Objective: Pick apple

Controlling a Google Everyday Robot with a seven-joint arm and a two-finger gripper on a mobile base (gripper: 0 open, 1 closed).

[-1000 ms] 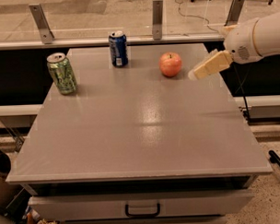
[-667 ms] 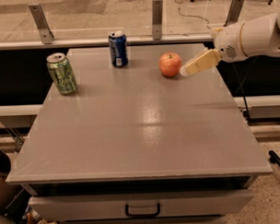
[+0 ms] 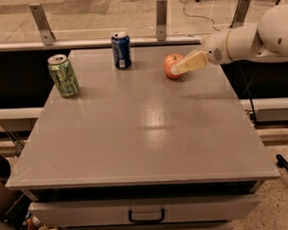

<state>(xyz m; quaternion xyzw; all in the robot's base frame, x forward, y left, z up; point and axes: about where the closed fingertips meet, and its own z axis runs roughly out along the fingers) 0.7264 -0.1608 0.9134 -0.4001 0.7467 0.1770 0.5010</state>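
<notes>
Apple (image 3: 169, 64) sits far right on bench (image 3: 145, 140), right of blue can (image 3: 121, 50). Hand (image 3: 179, 68) at apple's right side, overlapping it; can't tell how open or whether gripping.

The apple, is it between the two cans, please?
No, the apple sits right of the blue can and green can, gripper at its right side.

Green can (image 3: 63, 75) upright at left rear of grey table (image 3: 144, 136), blue can (image 3: 121, 50) upright farther back, drawer (image 3: 90, 212) with handle (image 3: 146, 216) beneath
</notes>
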